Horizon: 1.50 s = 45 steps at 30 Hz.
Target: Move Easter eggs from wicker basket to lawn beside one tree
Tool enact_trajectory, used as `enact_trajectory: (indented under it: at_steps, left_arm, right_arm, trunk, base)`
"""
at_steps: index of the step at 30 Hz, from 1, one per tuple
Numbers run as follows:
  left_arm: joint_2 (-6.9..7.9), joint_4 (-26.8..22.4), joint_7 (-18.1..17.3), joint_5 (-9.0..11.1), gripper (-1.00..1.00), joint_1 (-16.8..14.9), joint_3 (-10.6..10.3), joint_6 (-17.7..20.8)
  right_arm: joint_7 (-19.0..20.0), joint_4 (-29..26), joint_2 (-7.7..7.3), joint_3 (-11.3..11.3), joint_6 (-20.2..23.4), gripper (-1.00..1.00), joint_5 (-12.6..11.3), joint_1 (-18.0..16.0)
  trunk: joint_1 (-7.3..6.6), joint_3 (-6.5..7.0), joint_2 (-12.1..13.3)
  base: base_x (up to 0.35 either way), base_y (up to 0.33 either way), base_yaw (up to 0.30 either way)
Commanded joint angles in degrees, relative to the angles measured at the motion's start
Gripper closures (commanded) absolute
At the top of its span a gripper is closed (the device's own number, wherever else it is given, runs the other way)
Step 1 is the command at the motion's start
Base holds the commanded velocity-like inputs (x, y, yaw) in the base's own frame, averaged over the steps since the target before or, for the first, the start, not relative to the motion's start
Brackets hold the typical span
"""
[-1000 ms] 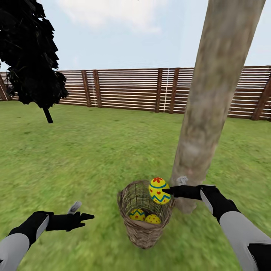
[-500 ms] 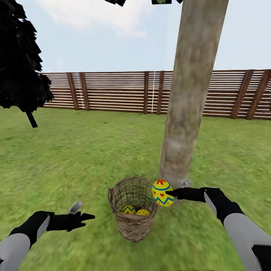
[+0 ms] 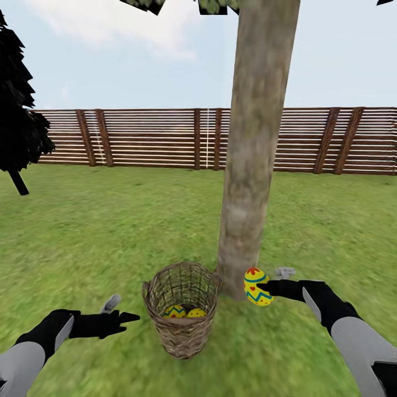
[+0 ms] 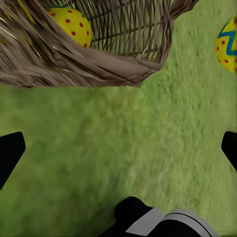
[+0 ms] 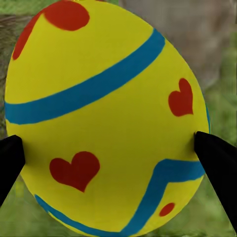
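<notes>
The wicker basket (image 3: 182, 322) stands on the lawn (image 3: 110, 237) just left of the pale tree (image 3: 248, 165) trunk's base. Two Easter eggs (image 3: 175, 312) lie inside it; in the left wrist view one shows red dots (image 4: 71, 24) through the open top of the basket (image 4: 84, 59). My right gripper (image 3: 266, 287) is shut on the third egg (image 3: 256, 286), held above the grass beside the trunk, to the right of the basket. That egg (image 5: 106, 118) has blue bands and red hearts, and sits between the fingertips (image 5: 217, 163). My left gripper (image 3: 118, 313) hangs open and empty left of the basket.
A black-foliaged tree (image 3: 16, 127) stands at the far left. A brown slat fence (image 3: 154, 138) closes the back of the garden. Open grass lies all around the trunk and basket.
My right gripper has carried the egg from over the basket's rim to the right and lower, beside the trunk. The head view has swung right. The left arm has stayed put.
</notes>
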Motion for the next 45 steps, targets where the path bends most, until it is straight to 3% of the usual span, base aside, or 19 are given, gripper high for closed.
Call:
enact_trajectory:
  at_steps: [1, 5, 9, 10, 12, 14, 17, 18, 19, 25, 28, 30, 31, 33, 34, 36, 40, 42, 45]
  left_arm:
    - [0.00, -0.02, -0.13, 0.09, -1.00, -0.01, 0.14, 0.51]
    - [-0.01, -0.02, -0.17, 0.16, -1.00, -0.01, 0.11, 0.51]
    - [-0.64, -0.02, -0.21, 0.16, -1.00, -0.01, -0.01, 0.49]
    - [-0.68, -0.02, -0.35, 0.16, -1.00, -0.01, -1.48, 0.35]
    - [-0.70, -0.09, -1.65, 0.23, -1.00, -0.01, -7.28, -0.28]
    - [-0.75, -0.11, -5.76, 0.25, -1.00, -0.01, -12.36, -0.41]
    - [-2.32, -0.17, -15.82, 0.25, -1.00, -0.01, -25.95, -0.49]
    - [-3.39, -0.19, -17.94, 0.25, -1.00, -0.01, -29.33, -0.57]
    - [-4.72, -0.15, -18.93, 0.25, -1.00, -0.01, -31.09, -1.05]
    - [-9.28, -0.11, -19.65, 0.56, -1.00, -0.01, -32.32, -3.99]
    - [-10.02, -0.12, -19.53, 1.35, -1.00, -0.01, -32.03, -7.11]
    - [-10.08, -0.11, -19.41, 4.23, -1.00, -0.01, -31.96, -9.26]
    - [-10.09, -0.10, -19.37, 6.72, -1.00, 0.00, -31.95, -9.72]
    - [-10.09, -0.04, -19.15, 13.89, -1.00, 0.21, -31.99, -10.20]
    - [-10.12, -0.08, -19.12, 15.33, -1.00, 0.28, -31.99, -10.26]
    - [-10.92, -0.04, -19.21, 16.68, -1.00, 0.33, -31.89, -10.30]
    - [-11.36, -0.08, -19.54, 21.37, -1.00, 0.42, -31.78, -10.24]
    - [-11.28, -0.15, -20.58, 22.79, -1.00, 0.41, -31.77, -10.22]
    - [-11.23, -1.19, -23.34, 23.40, -1.00, 0.41, -31.61, -10.18]
  right_arm:
    - [-3.77, -0.04, 0.11, -0.16, 0.38, 1.00, -0.09, -0.03]
    - [-12.52, 0.05, 0.23, -0.02, 0.16, 1.00, -0.03, -0.03]
    - [-13.59, 0.07, 0.30, 0.09, 0.22, 1.00, 0.30, 0.09]
    - [-13.65, 0.10, 0.38, 0.10, 0.23, 1.00, 0.34, 0.19]
    - [-13.75, 0.74, 1.14, 0.10, 0.14, 1.00, 0.48, 0.23]
    - [-13.77, 0.90, 1.38, 0.10, 0.09, 1.00, 0.52, 0.23]
    - [-13.77, 1.20, 1.47, 0.10, 0.06, 1.00, 0.53, 0.23]
    - [-13.77, 1.31, 1.48, 0.10, 0.06, 1.00, 0.53, 0.23]
    - [-13.77, 1.35, 1.48, 0.10, 0.06, 1.00, 0.53, 0.23]
    - [-13.82, 1.72, 2.38, 0.12, -0.01, 1.00, 0.53, 0.23]
    - [-13.86, 1.81, 2.75, 0.16, -0.03, 1.00, 0.53, 0.23]
    - [-13.86, 2.22, 2.84, 0.18, -0.09, 1.00, 0.55, 0.23]
    - [-13.86, 2.57, 2.86, 0.18, -0.12, 1.00, 0.62, 0.23]
    - [-13.86, 3.04, 3.38, 0.19, -0.19, 1.00, 0.76, 0.23]
    - [-13.87, 3.13, 3.51, 0.19, -0.20, 1.00, 0.78, 0.23]
    - [-14.71, 3.21, 3.58, 0.19, -0.47, 1.00, 0.74, 0.23]
    - [-24.33, 3.50, 4.18, 0.91, -1.21, 1.00, 1.04, 0.23]
    - [-28.61, 5.09, 5.63, 3.11, -4.89, 1.00, 1.12, 0.23]
    - [-33.51, 9.44, 6.18, 8.17, -12.07, 1.00, 1.06, 0.23]
  trunk:
    - [-0.01, 0.01, -0.02]
    - [-0.01, 0.14, -0.02]
    - [-0.01, 0.15, -0.02]
    - [-0.01, 0.15, -0.02]
    - [-0.01, 0.15, -0.02]
    - [-0.01, 0.15, -0.02]
    - [-0.01, 0.15, -0.02]
    - [-0.01, 0.15, -0.02]
    - [-0.01, 0.15, -0.02]
    - [-0.01, 0.15, -0.02]
    - [-0.01, 0.15, -0.02]
    - [-0.01, 0.15, -0.02]
    - [-0.01, 0.15, -0.02]
    - [-0.01, 0.15, -0.02]
    - [-0.01, 0.15, -0.02]
    - [-0.01, 0.15, -0.02]
    - [-0.01, 0.15, -0.02]
    - [-0.01, 0.15, -0.02]
    - [-0.01, 0.15, -0.02]
  base:
    - [0.000, 0.000, -0.204]
    - [0.000, 0.000, -0.146]
    - [0.000, 0.000, -0.016]
    - [0.000, 0.000, -0.001]
    - [0.000, 0.000, 0.000]
    - [0.000, 0.000, 0.000]
    - [0.000, 0.000, 0.000]
    - [0.000, 0.000, 0.000]
    - [0.000, 0.000, 0.000]
    - [0.000, 0.000, 0.000]
    - [0.000, 0.000, 0.000]
    - [0.000, 0.000, 0.000]
    - [0.000, 0.000, 0.000]
    - [0.000, 0.000, 0.000]
    - [0.000, 0.000, 0.000]
    - [0.000, 0.000, 0.000]
    - [0.000, 0.000, 0.000]
    - [0.000, 0.000, 0.000]
    - [0.062, -0.060, 0.000]
